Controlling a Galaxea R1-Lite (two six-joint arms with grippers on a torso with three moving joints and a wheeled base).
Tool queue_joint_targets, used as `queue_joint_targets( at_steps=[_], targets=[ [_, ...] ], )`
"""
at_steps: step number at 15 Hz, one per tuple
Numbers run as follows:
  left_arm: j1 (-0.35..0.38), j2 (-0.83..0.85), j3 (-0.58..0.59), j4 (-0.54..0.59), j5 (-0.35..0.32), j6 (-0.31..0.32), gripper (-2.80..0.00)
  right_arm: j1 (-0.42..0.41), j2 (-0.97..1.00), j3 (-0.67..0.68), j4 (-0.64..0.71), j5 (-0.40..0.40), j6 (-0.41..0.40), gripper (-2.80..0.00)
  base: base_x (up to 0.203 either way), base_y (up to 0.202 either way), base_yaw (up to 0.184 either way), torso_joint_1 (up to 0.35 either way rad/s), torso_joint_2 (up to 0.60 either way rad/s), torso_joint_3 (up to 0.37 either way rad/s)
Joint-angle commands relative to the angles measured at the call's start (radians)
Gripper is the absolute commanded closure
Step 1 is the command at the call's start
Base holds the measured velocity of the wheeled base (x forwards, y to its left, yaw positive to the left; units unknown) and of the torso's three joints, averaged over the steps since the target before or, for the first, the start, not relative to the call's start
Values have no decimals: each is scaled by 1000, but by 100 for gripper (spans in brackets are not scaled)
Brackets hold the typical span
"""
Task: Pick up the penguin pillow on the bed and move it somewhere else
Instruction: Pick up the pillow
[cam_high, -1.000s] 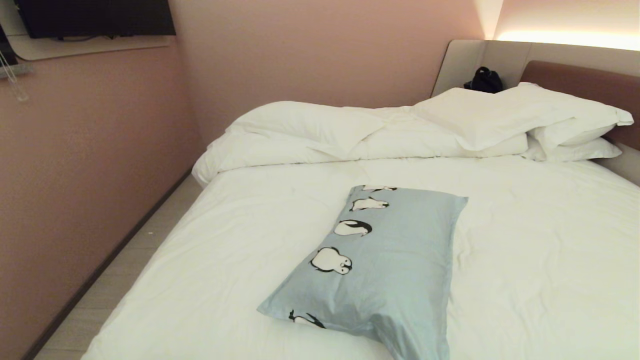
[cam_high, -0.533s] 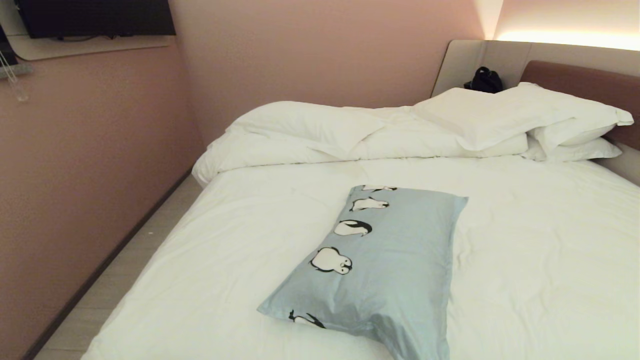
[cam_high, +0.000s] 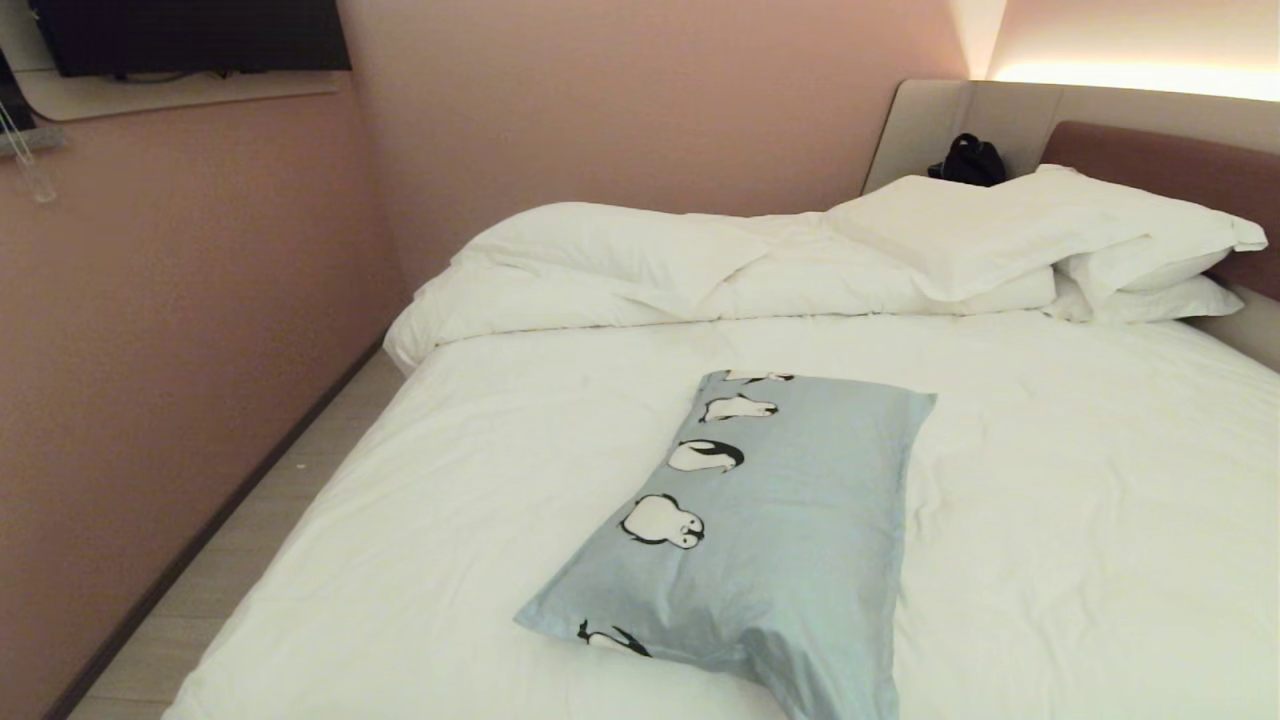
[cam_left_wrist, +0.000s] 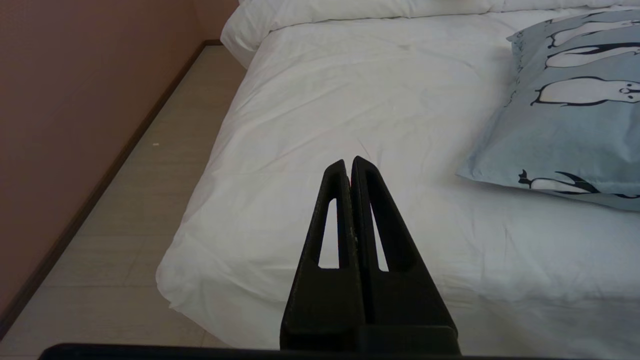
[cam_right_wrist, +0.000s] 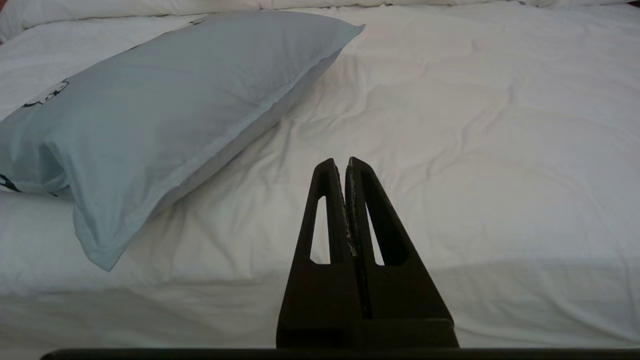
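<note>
Two white pillows, bunched duvet, black bag

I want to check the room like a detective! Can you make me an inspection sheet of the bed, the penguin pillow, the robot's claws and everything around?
Surface: bed, white sheet, slightly wrinkled.
Job's things: penguin pillow lying flat on the sheet near the foot edge, untouched.
Clutter: bunched white duvet, two stacked white pillows, dark object on the headboard ledge.
Grippers: left gripper shut, empty, before the bed edge; right gripper shut, empty, beside the pillow's corner.
Cables: thin cord under the screen.
Surroundings: pink wall, pale floor strip, dark screen on the wall.
</note>
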Motion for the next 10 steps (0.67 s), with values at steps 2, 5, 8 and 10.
queue_joint_targets(
  at_steps=[2,5,8,10],
  targets=[
    [0,0,0,-1,0,0,0,0,4,-84,63,8,2,0,0,0,0,0,0,0],
    [0,0,0,-1,0,0,0,0,65,-240,171,28,8,0,0,0,0,0,0,0],
    [1,0,0,-1,0,0,0,2,202,-308,183,32,18,0,0,0,0,0,0,0],
    [0,0,0,-1,0,0,0,8,335,-329,156,41,78,0,0,0,0,0,0,0]
  ],
)
